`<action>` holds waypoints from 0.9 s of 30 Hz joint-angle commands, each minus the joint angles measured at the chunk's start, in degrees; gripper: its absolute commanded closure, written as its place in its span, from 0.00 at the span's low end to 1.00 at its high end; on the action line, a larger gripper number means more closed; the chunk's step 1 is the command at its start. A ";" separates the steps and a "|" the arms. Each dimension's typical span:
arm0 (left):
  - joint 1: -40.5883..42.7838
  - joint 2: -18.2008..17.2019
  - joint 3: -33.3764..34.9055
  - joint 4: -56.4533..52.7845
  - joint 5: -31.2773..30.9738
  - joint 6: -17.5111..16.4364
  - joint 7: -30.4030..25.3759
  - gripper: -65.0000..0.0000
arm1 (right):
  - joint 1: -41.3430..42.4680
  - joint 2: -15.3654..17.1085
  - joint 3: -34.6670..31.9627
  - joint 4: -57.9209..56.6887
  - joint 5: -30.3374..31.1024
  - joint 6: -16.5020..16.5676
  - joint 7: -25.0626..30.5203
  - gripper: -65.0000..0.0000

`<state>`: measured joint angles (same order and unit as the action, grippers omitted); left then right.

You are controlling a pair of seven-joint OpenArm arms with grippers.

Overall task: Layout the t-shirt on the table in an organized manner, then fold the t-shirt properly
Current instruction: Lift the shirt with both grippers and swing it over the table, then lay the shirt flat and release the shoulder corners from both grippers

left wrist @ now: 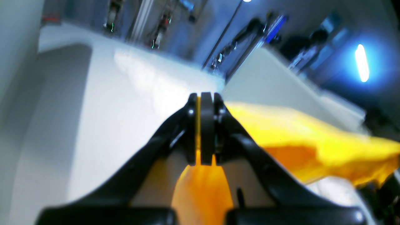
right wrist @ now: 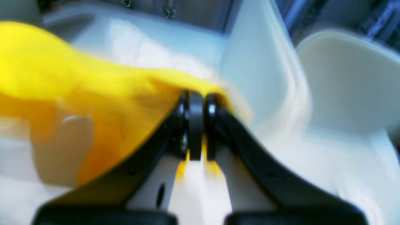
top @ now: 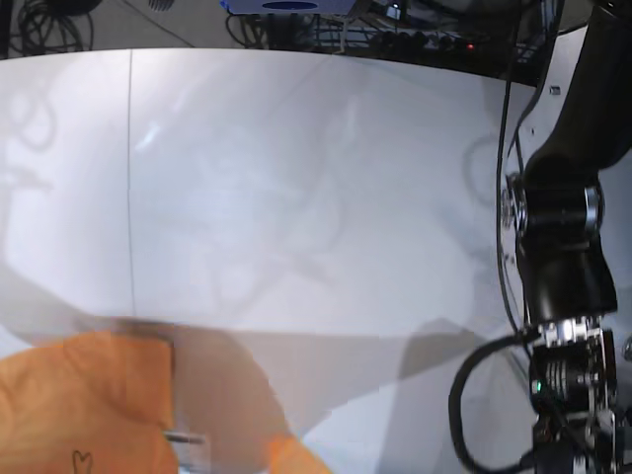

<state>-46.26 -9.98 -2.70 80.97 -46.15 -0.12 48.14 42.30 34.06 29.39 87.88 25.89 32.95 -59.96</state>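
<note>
Your left gripper (left wrist: pixel 206 131) had its jaws clamped on the orange-yellow t-shirt (left wrist: pixel 300 137). Your right gripper (right wrist: pixel 195 128) pinched it too, above the white surface (top: pixel 316 197).

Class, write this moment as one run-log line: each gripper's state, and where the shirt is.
left gripper: shut on t-shirt | right gripper: shut on t-shirt | t-shirt: held up, blurred | table: behind

Glossy black arm (top: pixel 563 237), dark cables (top: pixel 464 395)
</note>
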 commanded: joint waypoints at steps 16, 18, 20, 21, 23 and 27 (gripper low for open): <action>44.63 -5.19 -3.76 6.11 15.07 -0.71 -0.71 1.00 | -45.07 -19.95 4.33 -13.81 0.62 0.33 24.14 1.00; 46.39 -4.57 -3.76 6.11 17.54 -0.71 -0.89 1.00 | -45.25 -19.95 4.33 -16.89 0.62 0.33 24.67 1.00; 48.06 -4.40 -3.76 6.11 18.06 -0.80 -3.35 1.00 | -46.13 -19.34 4.24 -17.59 0.62 0.33 24.67 1.00; 48.94 -4.40 -3.76 6.02 18.15 -0.80 -5.28 1.00 | -46.39 -18.99 4.06 -17.59 0.62 0.33 24.67 1.00; 50.61 -4.48 -3.67 6.02 18.24 -0.80 -8.27 1.00 | -46.66 -18.99 4.06 -17.94 0.62 0.33 24.67 1.00; 52.19 -5.19 -3.76 6.02 18.24 -0.80 -8.62 1.00 | -47.45 -18.90 4.42 -18.12 0.62 0.33 24.67 1.00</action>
<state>6.74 -14.20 -6.15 86.06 -27.75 -0.49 40.73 -5.28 14.09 33.32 68.99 25.56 32.97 -36.14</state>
